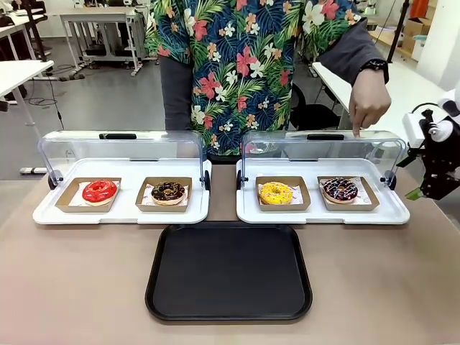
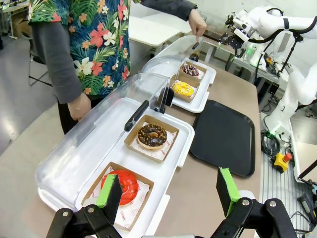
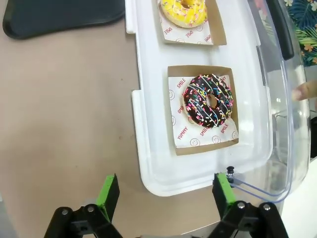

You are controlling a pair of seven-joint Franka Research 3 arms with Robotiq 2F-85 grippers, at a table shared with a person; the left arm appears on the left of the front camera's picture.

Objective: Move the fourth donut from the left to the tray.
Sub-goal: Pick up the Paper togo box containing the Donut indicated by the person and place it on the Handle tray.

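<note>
The fourth donut (image 1: 340,189) is dark chocolate with pink and white stripes, on a brown cardboard dish in the right white tray (image 1: 392,213). It also lies in the right wrist view, donut (image 3: 209,100), and far off in the left wrist view, donut (image 2: 191,70). The black tray (image 1: 228,271) lies at the table's front middle, black tray (image 2: 225,136). My right gripper (image 3: 165,191) hovers open over the white tray's near end, short of the donut, and sits at the right edge as right gripper (image 1: 422,188). My left gripper (image 2: 169,189) is open above the red donut's end.
A person stands behind the table, one hand (image 1: 369,100) touching the right clear lid (image 1: 323,149). The left white tray (image 1: 50,212) holds a red donut (image 1: 99,191) and a crumb-topped chocolate donut (image 1: 168,192). A yellow donut (image 1: 276,192) sits beside the fourth one.
</note>
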